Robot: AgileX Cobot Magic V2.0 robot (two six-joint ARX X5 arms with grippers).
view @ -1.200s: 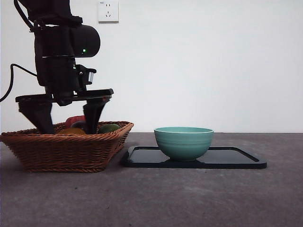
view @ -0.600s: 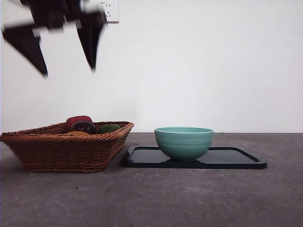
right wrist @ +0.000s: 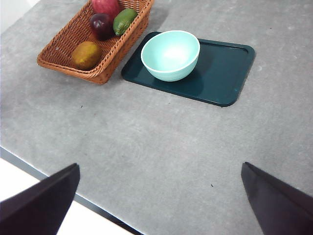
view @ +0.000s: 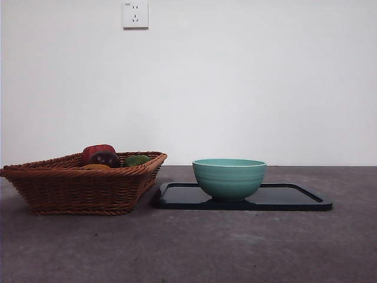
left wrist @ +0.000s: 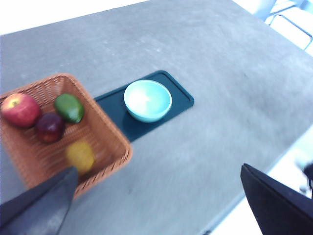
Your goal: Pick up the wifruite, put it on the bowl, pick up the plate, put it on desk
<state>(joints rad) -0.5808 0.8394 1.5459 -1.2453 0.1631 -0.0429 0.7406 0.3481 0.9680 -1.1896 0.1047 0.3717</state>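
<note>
Inside the wicker basket (right wrist: 93,41) lies the wifruite (right wrist: 86,55), orange-brown, at the end away from the red apple (right wrist: 106,6), with a dark purple fruit (right wrist: 100,24) and a green fruit (right wrist: 124,20) between them. Just beside the basket stands the mint-green bowl (right wrist: 170,54), empty, on the near end of a dark rectangular tray (right wrist: 222,73) that rests on the grey desk (right wrist: 161,152). Both arms hang high above the table, well apart from everything. Spread wide with nothing between its jaws, the left gripper (left wrist: 156,205) looks down over the basket and bowl; the right gripper (right wrist: 159,203) is likewise wide open and holds nothing, over bare desk near the table's edge.
</note>
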